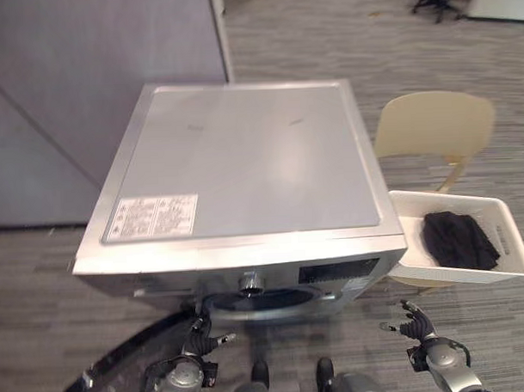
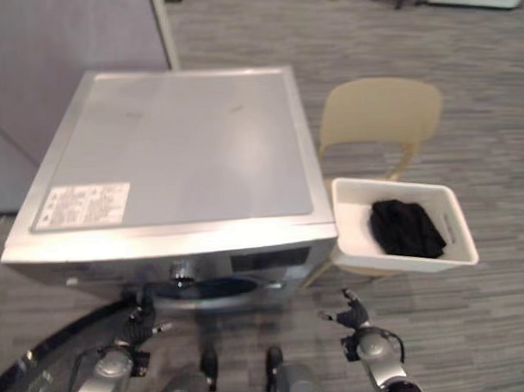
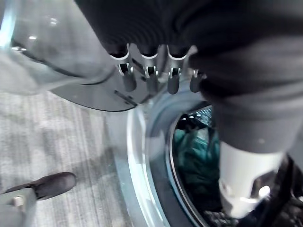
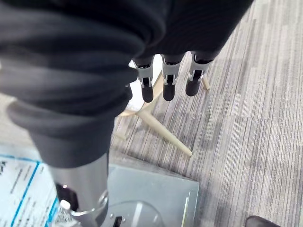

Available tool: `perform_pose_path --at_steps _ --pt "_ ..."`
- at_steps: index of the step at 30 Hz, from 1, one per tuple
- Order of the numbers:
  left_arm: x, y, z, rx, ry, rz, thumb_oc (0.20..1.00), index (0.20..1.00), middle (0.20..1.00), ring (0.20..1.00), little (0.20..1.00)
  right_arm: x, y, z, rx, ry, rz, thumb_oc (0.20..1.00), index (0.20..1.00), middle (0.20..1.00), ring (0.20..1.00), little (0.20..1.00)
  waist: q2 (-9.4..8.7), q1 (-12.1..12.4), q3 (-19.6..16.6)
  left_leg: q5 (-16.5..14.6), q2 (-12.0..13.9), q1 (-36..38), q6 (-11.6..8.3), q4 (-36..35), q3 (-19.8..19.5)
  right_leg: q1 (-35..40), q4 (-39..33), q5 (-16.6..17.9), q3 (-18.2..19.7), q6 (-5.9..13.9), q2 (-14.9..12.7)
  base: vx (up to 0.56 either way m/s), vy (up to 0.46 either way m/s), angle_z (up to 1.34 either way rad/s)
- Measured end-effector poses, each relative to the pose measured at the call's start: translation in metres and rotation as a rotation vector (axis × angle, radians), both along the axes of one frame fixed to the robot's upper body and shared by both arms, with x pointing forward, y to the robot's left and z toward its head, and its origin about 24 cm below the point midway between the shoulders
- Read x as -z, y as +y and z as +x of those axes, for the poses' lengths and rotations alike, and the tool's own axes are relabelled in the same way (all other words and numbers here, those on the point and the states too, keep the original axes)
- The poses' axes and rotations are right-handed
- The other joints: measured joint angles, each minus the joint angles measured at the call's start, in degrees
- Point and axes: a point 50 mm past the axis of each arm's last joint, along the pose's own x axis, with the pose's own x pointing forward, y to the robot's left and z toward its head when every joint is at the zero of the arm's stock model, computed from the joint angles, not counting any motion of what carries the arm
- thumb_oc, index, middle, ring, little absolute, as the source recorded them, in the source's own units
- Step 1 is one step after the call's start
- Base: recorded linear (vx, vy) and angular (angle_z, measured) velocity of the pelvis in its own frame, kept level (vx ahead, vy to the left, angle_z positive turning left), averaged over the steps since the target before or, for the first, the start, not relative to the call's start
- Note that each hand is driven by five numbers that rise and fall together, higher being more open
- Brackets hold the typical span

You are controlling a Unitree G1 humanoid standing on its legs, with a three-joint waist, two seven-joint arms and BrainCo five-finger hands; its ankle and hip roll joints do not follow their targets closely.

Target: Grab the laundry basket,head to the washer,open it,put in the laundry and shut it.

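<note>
My left hand (image 1: 201,343) hung relaxed, empty, by washer (image 1: 244,171) door (image 3: 142,156), lower left. Right hand (image 1: 414,322) loose, empty. Laundry (image 1: 457,239) in basket (image 1: 497,274) on chair, right. Door looked wide open; no need to hook rim.

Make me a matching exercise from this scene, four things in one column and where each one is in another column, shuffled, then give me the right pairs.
Things:
1. silver-grey washing machine
2. white plastic laundry basket
3. black bundle of clothing
4. beige plastic chair

Places:
A. inside the basket
B. under the basket, on the washer's right side
C. resting on the chair seat
D. straight ahead of the robot, its round glass door swung open toward the left hand

Pairs: 1-D, 2-C, 3-A, 4-B
</note>
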Motion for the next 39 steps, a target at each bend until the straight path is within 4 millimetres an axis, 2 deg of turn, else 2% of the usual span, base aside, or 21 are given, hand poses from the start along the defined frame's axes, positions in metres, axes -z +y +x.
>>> perform_pose_path --at_steps 6,9,11,13,14,15,16,18,19,20,21,23,24,25,27,29,31,33,36,37,39 --pt "0.014 0.007 -0.031 0.020 0.128 0.054 1.000 1.000 1.000 1.000 1.000 0.011 0.004 -0.020 0.006 0.062 0.029 1.000 1.000 1.000 1.000 1.000 1.29 -2.86 -3.08 0.16 -1.08 6.46 0.33 -6.91 7.12 1.69 -6.02 5.82 6.69 2.37 -0.24 0.01 0.087 -0.74" --pt "0.017 0.016 -0.046 0.040 0.178 0.084 1.000 1.000 1.000 1.000 1.000 0.011 0.015 -0.017 0.002 0.051 0.060 1.000 1.000 1.000 1.000 1.000 -0.04 -1.98 -2.89 0.31 -1.45 7.20 0.71 -7.27 17.50 -1.63 -6.81 8.79 10.74 4.09 -0.04 -0.10 0.024 -1.43" --pt "0.018 0.020 -0.053 0.031 0.210 0.092 1.000 1.000 1.000 1.000 1.000 0.008 0.025 -0.005 -0.012 0.017 0.084 1.000 1.000 1.000 1.000 1.000 -0.78 -1.32 -2.66 0.06 -1.12 7.18 1.10 -7.37 22.35 -3.55 -8.11 9.20 9.30 4.86 -0.98 -0.06 -0.060 -1.77" --pt "0.016 0.016 -0.045 0.049 0.177 0.076 1.000 1.000 1.000 1.000 1.000 0.010 0.032 -0.008 -0.011 0.028 0.101 1.000 1.000 1.000 1.000 1.000 -0.31 -1.14 -2.33 -0.62 0.93 7.15 1.76 -7.41 29.41 -6.41 -5.16 8.70 -8.27 4.14 -3.58 0.01 -0.122 -1.74" --pt "0.012 0.015 -0.036 0.067 0.140 0.072 1.000 1.000 1.000 1.000 1.000 0.010 0.034 -0.007 -0.024 0.026 0.093 1.000 1.000 1.000 1.000 1.000 -0.43 -0.48 -2.33 -2.41 1.90 8.08 1.10 -7.68 31.43 -7.08 -2.46 8.54 -13.62 3.96 -4.90 0.00 -0.127 -1.30" --pt "0.012 0.014 -0.035 0.071 0.137 0.070 1.000 1.000 1.000 1.000 1.000 0.010 0.033 -0.007 -0.025 0.026 0.091 1.000 1.000 1.000 1.000 1.000 -0.46 -0.58 -2.31 -2.52 1.96 8.16 0.93 -7.70 31.76 -6.92 -2.40 8.54 -14.10 3.96 -5.18 -0.04 -0.141 -1.48" --pt "0.011 0.005 -0.028 0.109 0.113 0.065 1.000 1.000 1.000 1.000 1.000 0.010 0.031 -0.006 -0.039 0.034 0.072 1.000 1.000 1.000 1.000 1.000 -0.30 0.81 -2.30 -1.10 3.30 9.18 0.05 -7.62 38.00 -6.62 1.36 6.22 -27.50 2.36 -8.59 0.02 -0.075 -1.49" --pt "0.005 0.001 -0.015 0.126 0.063 0.057 1.000 1.000 1.000 1.000 1.000 0.006 0.031 -0.002 -0.055 0.006 0.067 1.000 1.000 1.000 1.000 1.000 -0.13 0.83 -2.31 -3.24 4.87 9.45 -1.20 -6.06 41.21 -6.68 7.28 3.37 -32.41 2.69 -12.23 0.08 -0.151 -1.56" --pt "0.004 0.000 -0.014 0.130 0.053 0.056 1.000 1.000 1.000 1.000 1.000 0.006 0.030 -0.002 -0.061 0.007 0.058 1.000 1.000 1.000 1.000 1.000 -0.48 0.94 -2.41 -3.43 4.46 9.48 -1.54 -5.83 41.23 -6.59 8.07 2.77 -32.30 3.66 -13.55 0.12 -0.224 -1.11" --pt "0.004 0.000 -0.015 0.128 0.055 0.055 1.000 1.000 1.000 1.000 1.000 0.004 0.028 0.000 -0.071 0.006 0.040 1.000 1.000 1.000 1.000 1.000 -0.71 1.45 -2.36 -3.68 4.48 9.66 -2.09 -5.19 40.30 -6.67 7.61 3.61 -32.12 2.23 -13.20 0.11 -0.253 -1.05" --pt "0.006 -0.004 -0.013 0.132 0.064 0.044 1.000 1.000 1.000 1.000 1.000 0.002 0.021 -0.001 -0.085 0.008 0.010 1.000 1.000 1.000 1.000 1.000 1.93 -0.33 -1.46 -4.26 6.28 9.38 -2.85 -2.23 36.84 -6.15 7.12 2.44 -30.70 1.21 -10.58 0.09 -0.232 -0.84" --pt "0.009 -0.008 -0.014 0.129 0.073 0.032 1.000 1.000 1.000 1.000 1.000 0.003 0.011 -0.009 -0.095 0.038 -0.024 1.000 1.000 1.000 1.000 1.000 3.40 -0.19 -0.85 -5.22 8.26 9.11 -2.29 2.66 35.70 -5.80 6.26 1.74 -28.04 -0.51 -8.00 0.09 -0.175 -0.82" --pt "0.010 -0.009 -0.016 0.123 0.078 0.027 1.000 1.000 1.000 1.000 1.000 0.003 0.008 -0.008 -0.113 0.044 -0.044 1.000 1.000 1.000 1.000 1.000 4.73 0.58 -0.89 -5.11 9.69 8.22 -2.48 6.97 32.94 -5.72 5.18 1.45 -26.56 -1.33 -5.99 0.13 -0.143 -1.51" --pt "0.010 -0.011 -0.015 0.119 0.072 0.022 1.000 1.000 1.000 1.000 1.000 0.002 0.007 -0.005 -0.125 0.045 -0.056 1.000 1.000 1.000 1.000 1.000 3.98 1.71 -0.13 -6.81 10.95 3.80 -3.27 15.68 26.22 -5.14 2.31 2.89 -22.48 -3.67 -4.31 0.15 -0.129 -1.49" --pt "0.010 -0.021 -0.012 0.117 0.055 -0.007 1.000 1.000 1.000 1.000 1.000 -0.002 0.004 0.001 -0.147 0.033 -0.077 1.000 1.000 1.000 1.000 1.000 4.32 2.86 -0.05 -8.92 7.80 -0.11 -5.88 15.19 15.13 -4.30 -1.64 5.03 -18.51 -3.66 -2.54 0.17 -0.070 -1.14" --pt "0.009 -0.032 -0.009 0.125 0.034 -0.039 1.000 1.000 1.000 1.000 1.000 -0.002 0.004 0.000 -0.149 0.037 -0.076 1.000 1.000 1.000 1.000 1.000 4.07 3.20 0.25 -8.21 5.39 -2.02 -5.26 8.63 11.66 -1.26 -5.78 6.03 -16.28 -3.04 -0.87 0.13 -0.032 -0.87" --pt "0.008 -0.034 -0.008 0.128 0.026 -0.043 1.000 1.000 1.000 1.000 1.000 -0.003 0.005 0.001 -0.150 0.029 -0.075 1.000 1.000 1.000 1.000 1.000 3.74 3.98 0.58 -5.92 3.90 -3.84 -4.78 6.24 11.16 0.50 -6.73 5.94 -15.06 -3.20 -0.28 0.14 -0.030 -0.69" --pt "0.006 -0.038 -0.002 0.133 0.003 -0.053 1.000 1.000 1.000 1.000 1.000 0.000 0.003 -0.003 -0.142 0.046 -0.078 1.000 1.000 1.000 1.000 1.000 3.09 4.63 1.05 -0.23 1.29 -6.24 -4.31 1.12 10.96 3.57 -10.80 6.05 -15.65 -3.91 0.33 0.13 -0.036 -0.37" --pt "0.004 -0.045 0.005 0.170 -0.005 -0.051 1.000 1.000 1.000 1.000 1.000 0.002 0.003 -0.006 -0.126 0.049 -0.070 1.000 1.000 1.000 1.000 1.000 2.89 4.97 3.35 6.30 0.13 -12.94 -6.05 -1.16 13.67 6.97 -12.36 4.12 -16.72 -4.64 0.71 0.48 0.057 0.33" --pt "0.006 -0.045 0.004 0.169 0.006 -0.052 1.000 1.000 1.000 1.000 1.000 0.001 0.003 -0.004 -0.127 0.045 -0.074 1.000 1.000 1.000 1.000 1.000 2.94 5.89 5.39 7.33 0.92 -14.44 -7.19 -6.97 16.71 8.94 -12.36 2.66 -16.36 -3.10 0.76 0.59 0.133 0.24" --pt "0.011 -0.037 -0.005 0.117 0.038 -0.052 1.000 1.000 1.000 1.000 1.000 0.002 0.006 -0.004 -0.137 0.051 -0.070 1.000 1.000 1.000 1.000 1.000 3.59 6.54 6.13 6.59 2.43 -12.00 -5.06 -6.23 20.51 15.42 -12.37 -0.34 -15.75 0.27 0.20 0.43 0.110 -0.27"
